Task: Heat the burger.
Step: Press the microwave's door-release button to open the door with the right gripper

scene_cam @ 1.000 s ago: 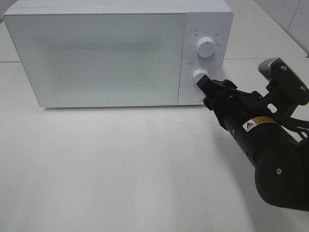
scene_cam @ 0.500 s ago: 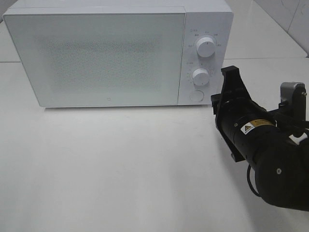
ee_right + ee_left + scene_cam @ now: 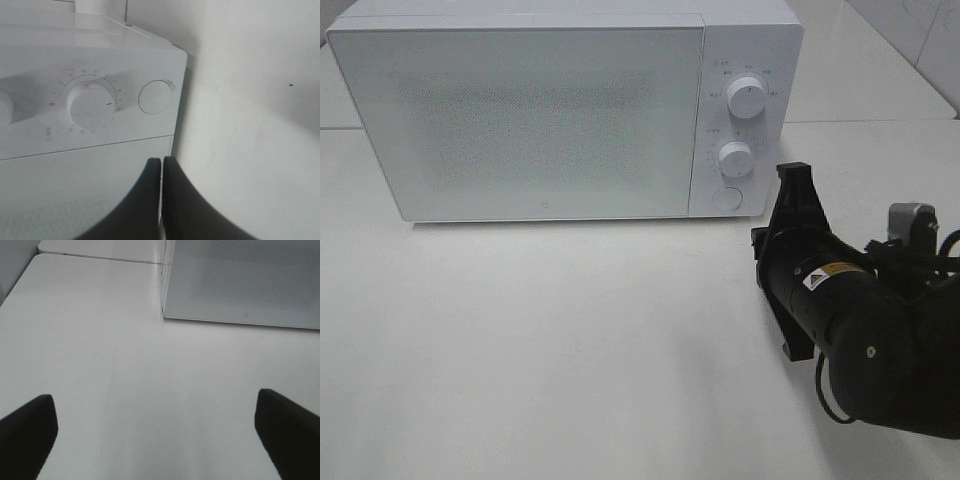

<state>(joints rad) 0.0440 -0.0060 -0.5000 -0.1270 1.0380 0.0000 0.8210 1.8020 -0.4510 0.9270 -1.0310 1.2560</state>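
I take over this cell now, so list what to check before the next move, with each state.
1. Door closed: ok, it sits flush with the front.
2. Burger inside: cannot tell. No view shows it, and nothing shows through the door.
3. Lower knob set to a time: ok, its red pointer is turned well away from the start mark.
4. Right tool off the knob: ok, it is shut, empty and apart from the oven front.
5. Left tool free: ok, it is open and empty over the table.
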